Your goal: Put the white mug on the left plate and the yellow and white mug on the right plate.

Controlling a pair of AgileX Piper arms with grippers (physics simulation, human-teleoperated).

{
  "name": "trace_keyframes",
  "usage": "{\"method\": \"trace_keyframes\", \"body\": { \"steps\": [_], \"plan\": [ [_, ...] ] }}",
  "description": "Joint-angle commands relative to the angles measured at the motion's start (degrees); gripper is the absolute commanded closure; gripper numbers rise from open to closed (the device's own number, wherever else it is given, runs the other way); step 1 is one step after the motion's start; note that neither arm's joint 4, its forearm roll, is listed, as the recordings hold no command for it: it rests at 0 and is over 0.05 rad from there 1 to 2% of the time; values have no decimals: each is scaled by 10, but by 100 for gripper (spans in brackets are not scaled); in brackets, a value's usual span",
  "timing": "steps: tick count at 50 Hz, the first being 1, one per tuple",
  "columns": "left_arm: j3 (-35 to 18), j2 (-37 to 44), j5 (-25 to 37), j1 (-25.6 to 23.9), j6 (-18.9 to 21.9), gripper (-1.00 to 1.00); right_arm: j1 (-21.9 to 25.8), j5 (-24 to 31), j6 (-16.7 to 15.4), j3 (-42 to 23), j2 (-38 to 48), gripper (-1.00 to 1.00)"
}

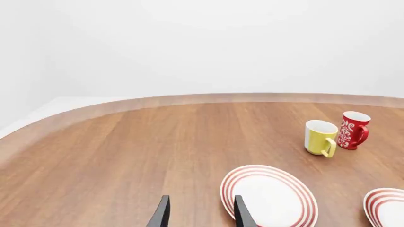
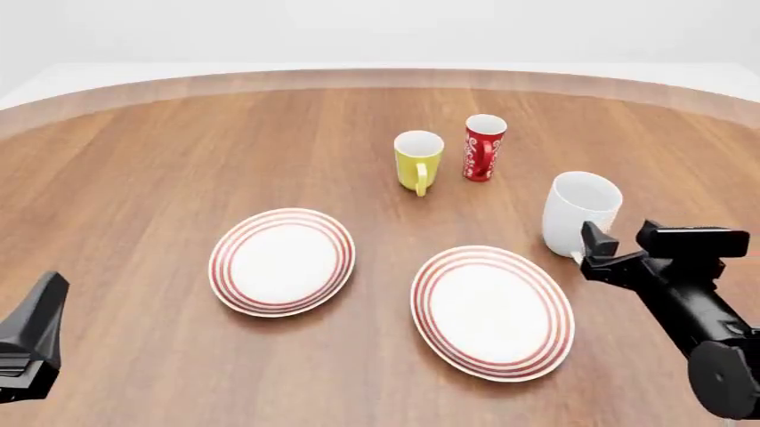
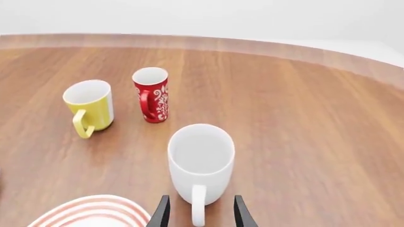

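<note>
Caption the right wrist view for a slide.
Open right pincer lined up on the white mug handle; yellow and white mug and red mug beyond.

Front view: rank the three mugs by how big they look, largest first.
1. white mug, clearly largest, though also nearest the camera.
2. and 3. yellow and white mug and red mug: too close to rank; yellow wider, red slimmer and taller.

Matte black right arm (image 2: 700,311), blocky angular links, slim tapered black jaws
</note>
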Motion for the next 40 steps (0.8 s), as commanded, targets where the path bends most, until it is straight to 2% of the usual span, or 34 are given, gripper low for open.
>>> {"method": "trace_keyframes", "body": {
  "steps": [1,40],
  "plan": [
    [0,0,0,0,0,-100,8,-10,6,-20,43,-100],
    [0,0,0,0,0,-100,14,-35,38,-68,177,-100]
  ]
}}
